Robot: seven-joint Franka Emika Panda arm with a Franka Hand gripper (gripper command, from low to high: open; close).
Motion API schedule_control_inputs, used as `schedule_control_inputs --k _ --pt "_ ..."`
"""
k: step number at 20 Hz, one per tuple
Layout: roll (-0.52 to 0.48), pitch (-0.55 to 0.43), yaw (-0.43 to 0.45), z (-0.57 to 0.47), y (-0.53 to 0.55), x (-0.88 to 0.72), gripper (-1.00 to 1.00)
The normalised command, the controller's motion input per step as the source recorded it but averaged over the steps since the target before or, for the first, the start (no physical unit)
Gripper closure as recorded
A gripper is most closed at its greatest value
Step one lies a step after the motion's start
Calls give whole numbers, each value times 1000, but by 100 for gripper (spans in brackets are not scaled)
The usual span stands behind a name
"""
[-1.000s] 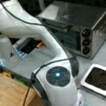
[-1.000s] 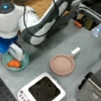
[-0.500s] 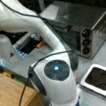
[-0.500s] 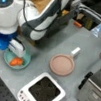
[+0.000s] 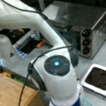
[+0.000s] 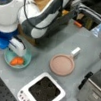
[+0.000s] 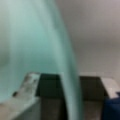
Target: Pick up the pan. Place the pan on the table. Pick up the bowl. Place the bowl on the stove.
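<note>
Gripper [image 7: 67,100]: in the wrist view one finger [image 7: 27,85] sits inside the bowl and the other outside, with the bowl wall gripped between them. In a front view the gripper [image 6: 17,48] is down at the bowl's rim on the side toward the view's left.
Bowl [image 6: 17,59]: teal, held by its rim above the table at a front view's left, with something orange [image 6: 17,60] lying inside. It fills the left of the wrist view [image 7: 37,45].
Stove [image 6: 42,92]: white with a black top, at a front view's bottom, nothing on it; also seen at a front view's right [image 5: 100,80].
Pan [image 6: 62,64]: pink-brown, flat on the table just above the stove, near the middle, its cream handle toward the view's upper right.
Table [image 6: 46,42]: grey, carrying pan and stove.
Toaster oven [image 5: 90,26]: silver, behind the arm.
Wooden block [image 5: 12,95]: at a front view's lower left.
</note>
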Motion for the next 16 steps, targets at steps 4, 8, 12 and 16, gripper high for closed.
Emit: schedule_control_inputs --k 4,8,12,16 --pt "275 140 -187 300 71 231 100" --pt "268 148 -208 282 149 278 100" --pt "246 148 -216 224 171 288 100" --pt "231 149 -237 202 234 272 100"
